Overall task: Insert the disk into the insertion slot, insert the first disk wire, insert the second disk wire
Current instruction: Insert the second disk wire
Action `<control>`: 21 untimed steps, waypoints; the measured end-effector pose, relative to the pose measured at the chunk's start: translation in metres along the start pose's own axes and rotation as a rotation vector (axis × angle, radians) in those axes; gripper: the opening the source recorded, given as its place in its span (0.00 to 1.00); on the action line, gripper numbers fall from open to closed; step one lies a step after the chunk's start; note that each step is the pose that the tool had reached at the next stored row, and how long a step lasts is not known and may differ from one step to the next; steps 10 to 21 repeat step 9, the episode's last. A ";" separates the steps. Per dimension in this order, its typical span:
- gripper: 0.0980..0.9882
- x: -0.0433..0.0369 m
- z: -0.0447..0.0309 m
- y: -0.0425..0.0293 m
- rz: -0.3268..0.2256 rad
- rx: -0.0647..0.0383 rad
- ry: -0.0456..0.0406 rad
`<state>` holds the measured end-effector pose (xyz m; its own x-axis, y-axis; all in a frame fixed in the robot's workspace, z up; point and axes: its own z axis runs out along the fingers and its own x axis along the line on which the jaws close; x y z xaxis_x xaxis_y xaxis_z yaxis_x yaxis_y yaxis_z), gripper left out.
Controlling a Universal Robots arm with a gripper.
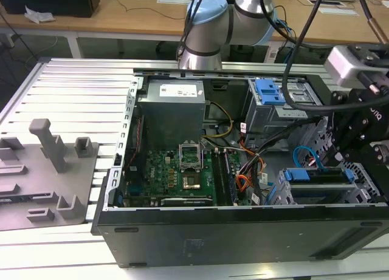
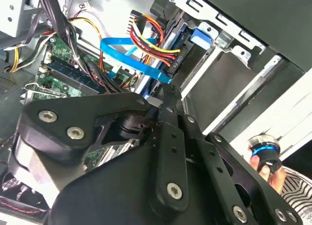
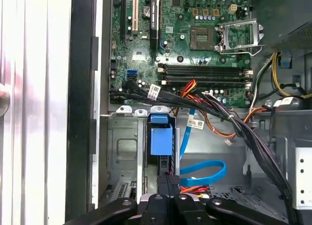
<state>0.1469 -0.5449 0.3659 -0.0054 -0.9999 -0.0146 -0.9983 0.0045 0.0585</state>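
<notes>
The disk [image 1: 317,176], in its bright blue carrier [image 3: 161,137], sits inside the grey insertion slot [image 1: 281,196] at the case's corner on the exterior view's right. A red, yellow and black wire bundle [image 2: 152,38] runs with its plug to the disk's end. The second disk wire [image 2: 130,53], a flat light-blue cable, loops beside it [image 3: 204,171] and ends at my fingertips. My gripper [image 2: 167,94] hangs over the disk's end, its fingers [image 3: 165,182] drawn together on the cable's dark plug. The plug itself is mostly hidden by the fingers.
A taller grey cage with a blue bracket [image 1: 270,92] stands at the back of the case. The motherboard [image 1: 176,170] and the power supply [image 1: 171,107] lie toward the exterior view's left. Black cable bundles [image 3: 243,132] cross near the cage. A person's hand [image 2: 267,166] holds a blue-ringed object outside the case.
</notes>
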 end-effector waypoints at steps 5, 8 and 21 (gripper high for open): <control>0.01 0.0001 0.0004 0.0104 0.000 0.002 -0.0002; 0.01 0.0000 0.0004 0.0105 0.000 0.002 -0.0002; 0.01 0.0001 0.0004 0.0106 0.000 0.002 -0.0002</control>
